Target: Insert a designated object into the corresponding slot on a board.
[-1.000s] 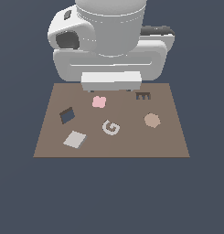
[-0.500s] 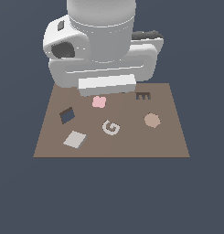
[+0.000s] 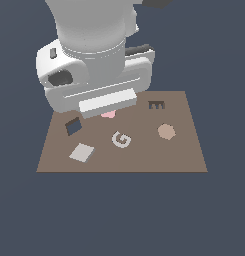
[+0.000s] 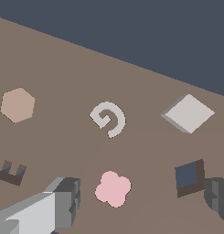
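Swinging toward the exterior view's left since a second ago, your arm now hides most of the pink piece (image 3: 108, 114). Your wrist view shows it whole between the open tool (image 4: 143, 201) fingers; the grey tile (image 3: 82, 152) lies on the board (image 3: 144, 157), near the square slot (image 3: 73, 126).

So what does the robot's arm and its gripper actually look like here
The arm is a bulky, smooth light-grey cylinder ending in a rounded white housing with a dark oval recess and a pale rectangular bar beneath. In the wrist view the gripper has blocky grey fingers with darker ridged tips. No cables or markings are visible.
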`<state>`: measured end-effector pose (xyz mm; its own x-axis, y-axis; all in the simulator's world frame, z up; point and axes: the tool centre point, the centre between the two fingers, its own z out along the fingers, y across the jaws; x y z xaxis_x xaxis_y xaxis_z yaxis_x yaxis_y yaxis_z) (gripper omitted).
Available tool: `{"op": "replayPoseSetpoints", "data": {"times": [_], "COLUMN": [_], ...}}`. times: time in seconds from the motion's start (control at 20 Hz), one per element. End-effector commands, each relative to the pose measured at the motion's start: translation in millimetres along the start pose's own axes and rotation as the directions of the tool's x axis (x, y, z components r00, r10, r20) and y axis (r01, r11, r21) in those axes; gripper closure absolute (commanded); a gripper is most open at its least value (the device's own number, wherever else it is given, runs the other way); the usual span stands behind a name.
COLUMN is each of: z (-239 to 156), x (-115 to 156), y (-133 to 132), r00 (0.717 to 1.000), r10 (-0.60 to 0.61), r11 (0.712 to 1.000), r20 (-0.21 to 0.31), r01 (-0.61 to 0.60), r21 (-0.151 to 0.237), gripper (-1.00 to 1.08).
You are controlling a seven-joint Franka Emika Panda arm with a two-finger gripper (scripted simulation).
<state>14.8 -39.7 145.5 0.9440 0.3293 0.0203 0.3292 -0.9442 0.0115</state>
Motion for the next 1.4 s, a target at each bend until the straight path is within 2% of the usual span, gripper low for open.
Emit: {"op": "replayPoseSetpoints", "data": {"times": [0.0, 0.25, 0.45, 0.9, 1.35], "z": [8, 25, 39, 69, 89], "x": [0, 2, 7, 25, 42], "y": [9, 29, 45, 76, 93], "r00": [0.997, 0.973, 0.933, 0.793, 0.661], "r10": [-0.071, -0.231, -0.361, -0.61, -0.75], "r11": [0.997, 0.973, 0.933, 0.793, 0.661], "r20": [0.001, 0.002, 0.003, 0.003, 0.003], "r01": [0.071, 0.231, 0.361, 0.61, 0.75], "r21": [0.002, 0.006, 0.01, 0.017, 0.021], "gripper": [-0.92, -0.92, -0.92, -0.92, -0.92]}}
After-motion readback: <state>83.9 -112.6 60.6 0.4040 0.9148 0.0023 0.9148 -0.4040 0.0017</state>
